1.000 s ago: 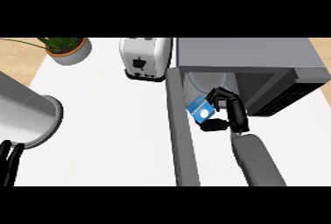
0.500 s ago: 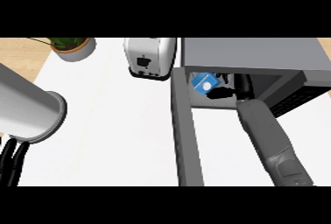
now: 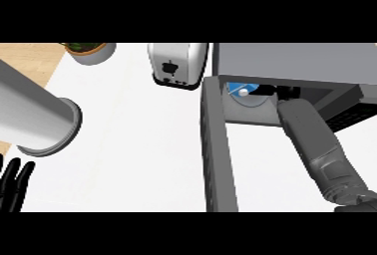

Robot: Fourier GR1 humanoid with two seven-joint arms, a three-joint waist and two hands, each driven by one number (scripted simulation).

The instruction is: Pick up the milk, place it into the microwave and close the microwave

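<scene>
White countertop fills most of your view, with the boxy grey microwave (image 3: 294,62) at upper right and its open door (image 3: 219,149) running edge-on down toward you. Your right hand (image 3: 285,91) is inside the cavity, just right of the small blue-and-white milk carton (image 3: 241,90); whether it grips the carton, you cannot tell. Your left hand (image 3: 15,182) rests open at lower left, far away.

A white counter (image 3: 140,144) carries a toaster (image 3: 178,64), microwave (image 3: 294,60) and potted plant (image 3: 88,51).
</scene>
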